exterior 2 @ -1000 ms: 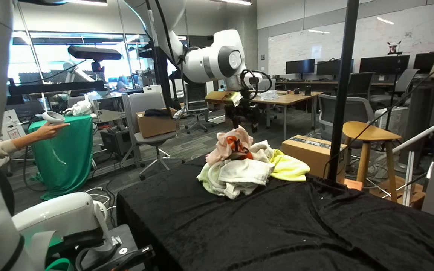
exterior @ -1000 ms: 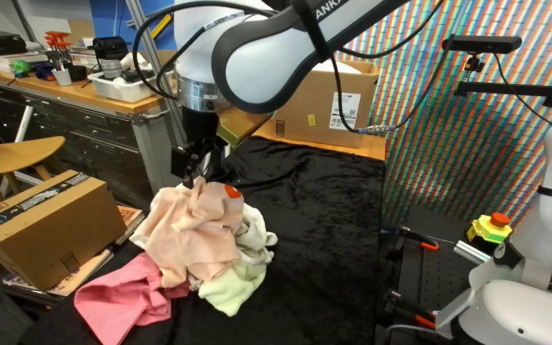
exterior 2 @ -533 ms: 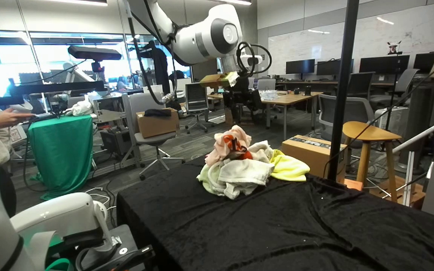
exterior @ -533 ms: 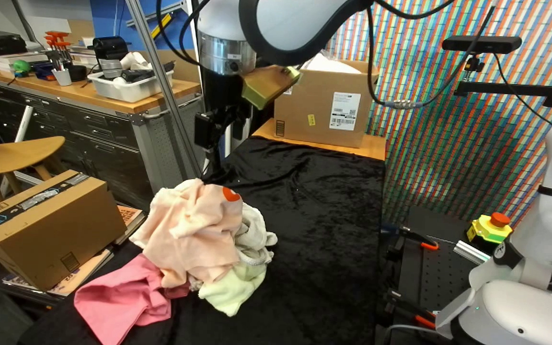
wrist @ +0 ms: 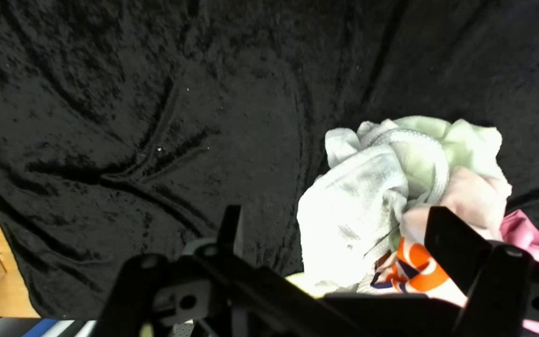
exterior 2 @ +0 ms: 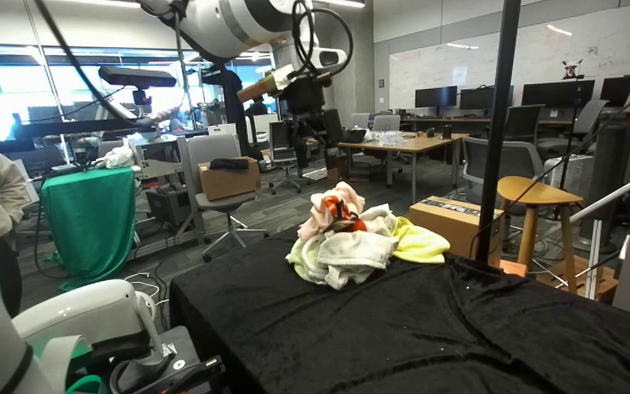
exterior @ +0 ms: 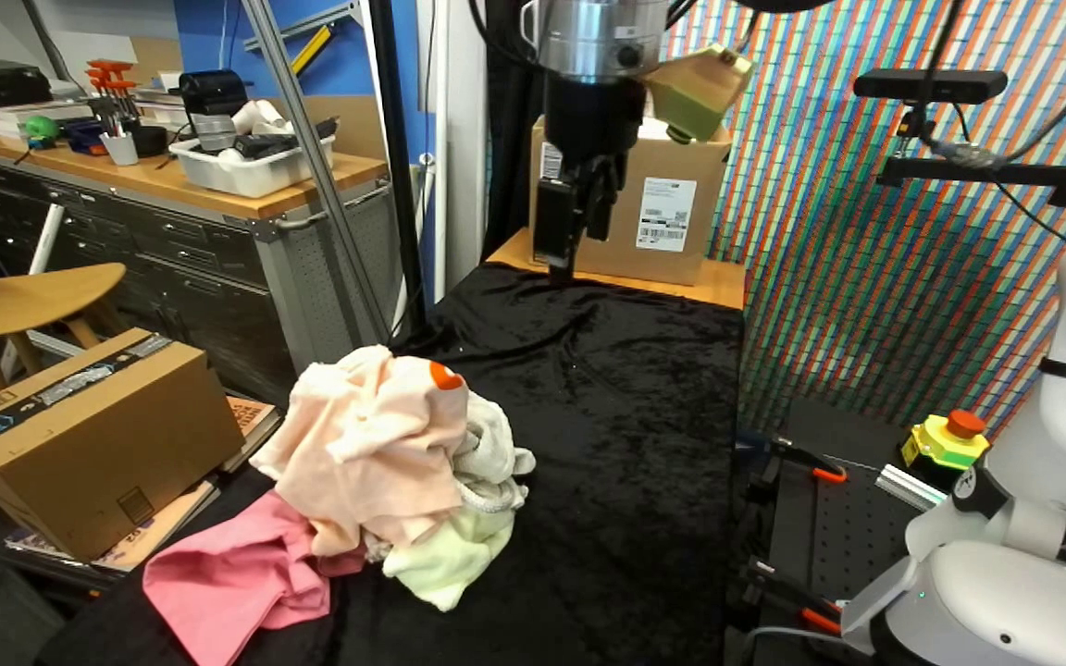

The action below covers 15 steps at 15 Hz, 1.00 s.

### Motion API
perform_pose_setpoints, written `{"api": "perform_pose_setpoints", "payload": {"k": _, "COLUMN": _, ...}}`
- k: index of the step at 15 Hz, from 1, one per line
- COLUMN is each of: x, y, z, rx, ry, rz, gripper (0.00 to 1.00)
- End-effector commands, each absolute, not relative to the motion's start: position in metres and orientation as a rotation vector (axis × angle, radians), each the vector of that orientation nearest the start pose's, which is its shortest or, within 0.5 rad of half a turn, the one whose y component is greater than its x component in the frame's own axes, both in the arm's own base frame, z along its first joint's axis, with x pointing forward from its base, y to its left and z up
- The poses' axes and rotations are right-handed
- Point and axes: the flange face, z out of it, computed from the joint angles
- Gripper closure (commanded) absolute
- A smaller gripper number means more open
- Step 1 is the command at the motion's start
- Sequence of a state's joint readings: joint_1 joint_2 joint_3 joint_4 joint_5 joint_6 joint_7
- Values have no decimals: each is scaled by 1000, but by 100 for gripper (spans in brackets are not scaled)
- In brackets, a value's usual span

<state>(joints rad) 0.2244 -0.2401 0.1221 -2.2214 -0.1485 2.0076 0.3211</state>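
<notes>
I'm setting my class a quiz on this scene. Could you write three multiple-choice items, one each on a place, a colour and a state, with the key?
1. Where is the cloth pile in relation to the black cover?
A) under it
B) on it
C) beside it

2. What colour is the round button?
A) blue
B) white
C) red

3. How does the gripper stand?
A) open, holding nothing
B) shut on a cloth
C) shut, holding nothing

Key:
1 B: both exterior views show the cover beneath the pile.
2 C: its red top shows in an exterior view.
3 A: the wrist view shows the fingers apart, and both exterior views show them clear of the pile.
</notes>
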Motion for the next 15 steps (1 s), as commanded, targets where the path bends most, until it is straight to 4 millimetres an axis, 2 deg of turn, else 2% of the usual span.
{"api": "perform_pose_setpoints", "payload": {"k": 1, "x": 380, "y": 158, "z": 494, "rx": -3265, "ry": -91, "rz": -186, "gripper": 0}}
{"api": "perform_pose_setpoints", "payload": {"k": 5, "x": 317, "y": 163, "z": 496, "rx": -3230, "ry": 15, "rz": -282, "gripper": 0}}
{"api": "perform_pose_setpoints", "payload": {"k": 8, "x": 284, "y": 160, "z": 497, "rx": -3214, "ry": 78, "rz": -412, "gripper": 0}}
{"api": "perform_pose_setpoints", "payload": {"k": 11, "x": 261, "y": 149, "z": 499, "rx": -3205, "ry": 94, "rz": -506, "gripper": 0}}
{"api": "perform_pose_setpoints", "payload": {"k": 15, "x": 241, "y": 127, "z": 499, "rx": -3180, "ry": 73, "rz": -571, "gripper": 0}}
